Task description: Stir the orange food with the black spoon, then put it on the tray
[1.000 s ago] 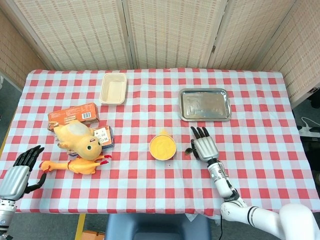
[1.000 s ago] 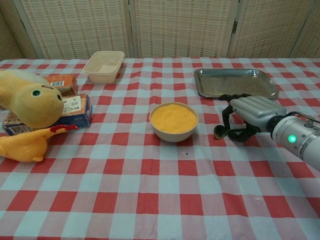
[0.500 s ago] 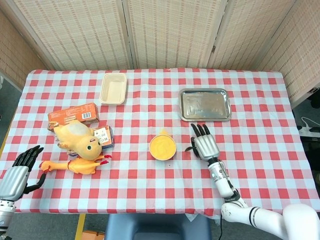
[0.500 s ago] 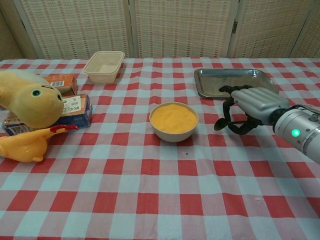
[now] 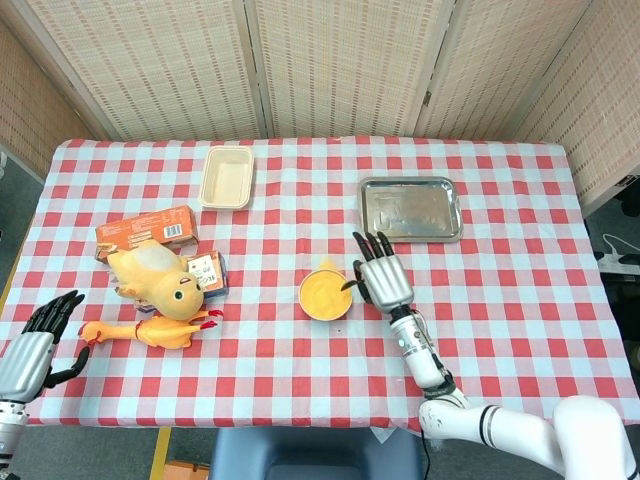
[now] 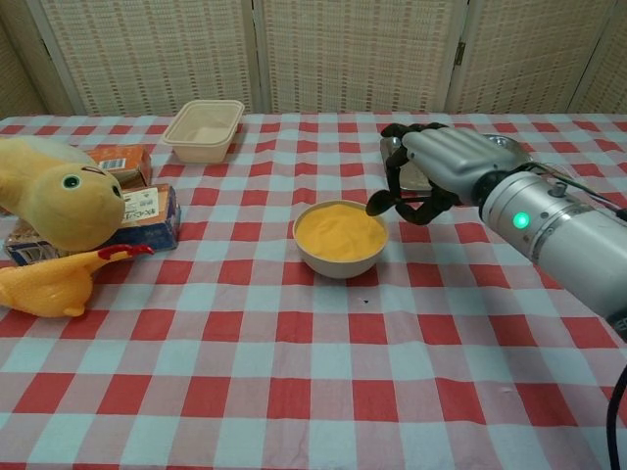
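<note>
Where the red-and-white checked cloth covers the bench [image 5: 520, 300], I count one of nearly everything on it. Largest is the single yellow plush toy [image 5: 155, 278], lying on one blue box [image 5: 208, 272] and just in front of one orange carton [image 5: 146, 230]; one rubber chicken [image 5: 150, 332] lies stretched out just in front of the toy. Toward the back sit one metal tray [image 5: 411, 209] on the right and one beige food container [image 5: 227, 176] on the left, well apart. One white bowl [image 6: 340, 260] stands near the middle of the bench, filled with the orange food [image 6: 339, 231].

Two hands are in sight. The right hand [image 6: 441, 164] hovers just beside the bowl's right rim, between bowl and tray, with its dark fingers [image 6: 394, 181] curled and clamped on the one black spoon [image 6: 378, 203]. The spoon hangs below the fingers, its dark bowl end over the right edge of the orange food; whether it touches the food I cannot tell. The tray lies behind the hand.

The left hand [image 5: 38, 343] hovers at the bench's near-left corner, close to the chicken's tail, fingers spread apart and holding nothing.
</note>
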`<action>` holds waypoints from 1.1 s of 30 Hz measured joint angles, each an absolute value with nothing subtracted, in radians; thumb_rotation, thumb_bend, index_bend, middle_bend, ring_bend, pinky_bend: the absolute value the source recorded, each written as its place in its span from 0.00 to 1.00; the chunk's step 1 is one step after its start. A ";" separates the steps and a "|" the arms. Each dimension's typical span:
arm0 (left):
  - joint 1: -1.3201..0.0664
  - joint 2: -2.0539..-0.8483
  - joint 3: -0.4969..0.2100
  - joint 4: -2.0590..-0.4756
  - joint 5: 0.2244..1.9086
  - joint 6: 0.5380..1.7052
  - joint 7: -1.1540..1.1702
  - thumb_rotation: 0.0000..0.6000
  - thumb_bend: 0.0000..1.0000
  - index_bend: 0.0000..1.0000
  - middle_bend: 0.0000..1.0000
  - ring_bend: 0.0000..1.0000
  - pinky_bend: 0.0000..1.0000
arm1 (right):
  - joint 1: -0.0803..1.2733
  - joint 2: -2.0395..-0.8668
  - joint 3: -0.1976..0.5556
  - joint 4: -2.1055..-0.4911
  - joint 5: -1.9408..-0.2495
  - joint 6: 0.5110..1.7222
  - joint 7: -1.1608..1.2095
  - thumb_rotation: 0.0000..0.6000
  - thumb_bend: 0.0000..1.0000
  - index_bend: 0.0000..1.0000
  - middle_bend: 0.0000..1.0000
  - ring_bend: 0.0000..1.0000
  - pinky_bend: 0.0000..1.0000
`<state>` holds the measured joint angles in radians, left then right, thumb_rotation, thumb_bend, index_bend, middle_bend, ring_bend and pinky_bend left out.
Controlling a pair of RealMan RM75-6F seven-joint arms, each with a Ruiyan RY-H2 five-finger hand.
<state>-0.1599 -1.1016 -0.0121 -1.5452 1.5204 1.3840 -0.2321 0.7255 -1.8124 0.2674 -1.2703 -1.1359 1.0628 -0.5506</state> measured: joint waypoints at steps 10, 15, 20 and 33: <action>-0.162 -1.091 -0.005 -1.543 1.539 1.387 -0.277 1.00 0.45 0.00 0.00 0.00 0.09 | 0.823 -1.949 0.298 -1.169 -1.111 1.059 -0.680 1.00 0.37 0.59 0.04 0.00 0.00; -0.158 -1.085 -0.003 -1.540 1.544 1.396 -0.300 1.00 0.45 0.00 0.00 0.00 0.09 | 0.832 -1.965 0.284 -1.172 -1.096 1.058 -0.725 1.00 0.36 0.51 0.03 0.00 0.00; -0.155 -1.084 -0.003 -1.540 1.547 1.406 -0.304 1.00 0.44 0.00 0.00 0.00 0.09 | 0.827 -1.952 0.271 -1.213 -1.064 1.056 -0.781 1.00 0.37 0.45 0.03 0.00 0.00; -0.151 -1.089 -0.005 -1.543 1.553 1.421 -0.296 1.00 0.45 0.00 0.00 0.00 0.09 | 0.788 -1.877 0.247 -1.325 -1.053 1.098 -0.791 1.00 0.37 0.43 0.03 0.00 0.00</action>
<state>-0.1513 -1.0892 -0.0052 -1.5429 1.5528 1.4210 -0.2962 0.7881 -1.8766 0.2469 -1.3246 -1.0535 1.0977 -0.7912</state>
